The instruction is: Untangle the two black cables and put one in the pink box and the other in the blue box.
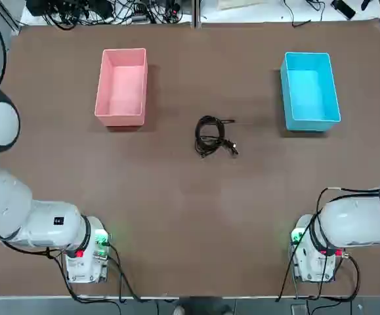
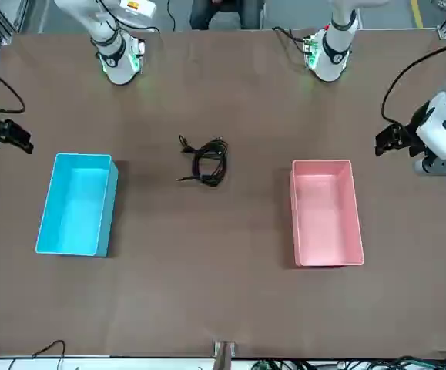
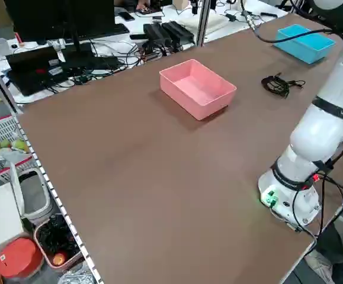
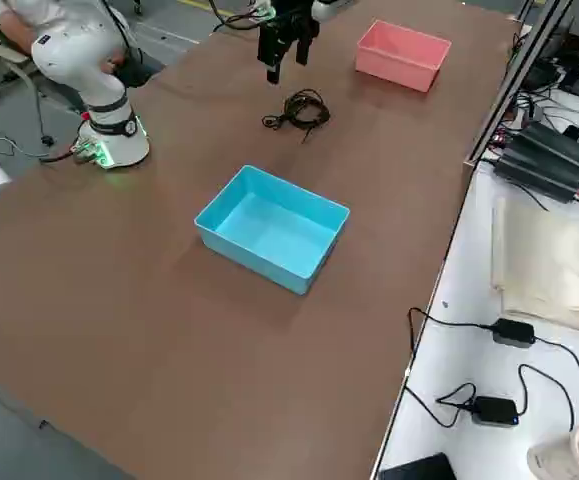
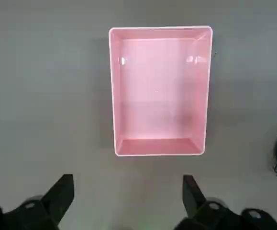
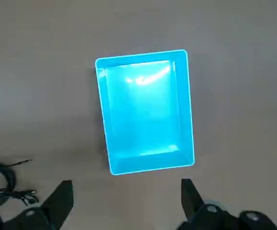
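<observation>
Left gripper [image 5: 127, 201]: fingers spread apart, nothing held, high above the table over the pink box.
Right gripper [image 6: 127, 203]: likewise spread apart and empty, above the blue box.
Two black cables [image 1: 214, 136]: one tangled bundle on the brown table [image 1: 190, 210], midway between the boxes (touching neither).
Pink box [image 1: 122, 85]: on the robot's left side, nothing inside.
Blue box [image 1: 310, 90]: on the right side, nothing inside.

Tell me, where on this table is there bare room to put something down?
Nearly everywhere. Bare brown table stretches between the two arm bases, and lies on either side of the tangled black cables, up to the pink box and the blue box. Both boxes are empty. Only the middle and the boxes' spots are occupied.
</observation>
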`<state>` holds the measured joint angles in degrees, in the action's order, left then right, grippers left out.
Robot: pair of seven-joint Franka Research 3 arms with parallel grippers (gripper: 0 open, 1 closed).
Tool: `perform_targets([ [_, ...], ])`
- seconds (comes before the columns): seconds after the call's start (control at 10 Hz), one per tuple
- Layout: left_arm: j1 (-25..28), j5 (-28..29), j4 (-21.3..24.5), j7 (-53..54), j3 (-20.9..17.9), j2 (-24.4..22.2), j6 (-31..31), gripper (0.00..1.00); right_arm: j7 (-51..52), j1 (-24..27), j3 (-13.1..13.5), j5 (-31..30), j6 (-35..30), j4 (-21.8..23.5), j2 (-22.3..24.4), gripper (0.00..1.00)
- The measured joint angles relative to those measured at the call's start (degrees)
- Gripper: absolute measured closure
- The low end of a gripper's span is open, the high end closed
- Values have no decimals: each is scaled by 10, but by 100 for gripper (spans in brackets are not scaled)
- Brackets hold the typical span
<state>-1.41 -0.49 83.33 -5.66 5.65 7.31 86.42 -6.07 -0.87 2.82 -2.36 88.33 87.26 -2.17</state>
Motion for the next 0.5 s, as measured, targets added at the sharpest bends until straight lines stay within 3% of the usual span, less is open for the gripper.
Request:
perform_targets([
  [0.5,5,-3,-2,30,18,0,0,0,-7,-8,-1,5,6,4,-2,0],
])
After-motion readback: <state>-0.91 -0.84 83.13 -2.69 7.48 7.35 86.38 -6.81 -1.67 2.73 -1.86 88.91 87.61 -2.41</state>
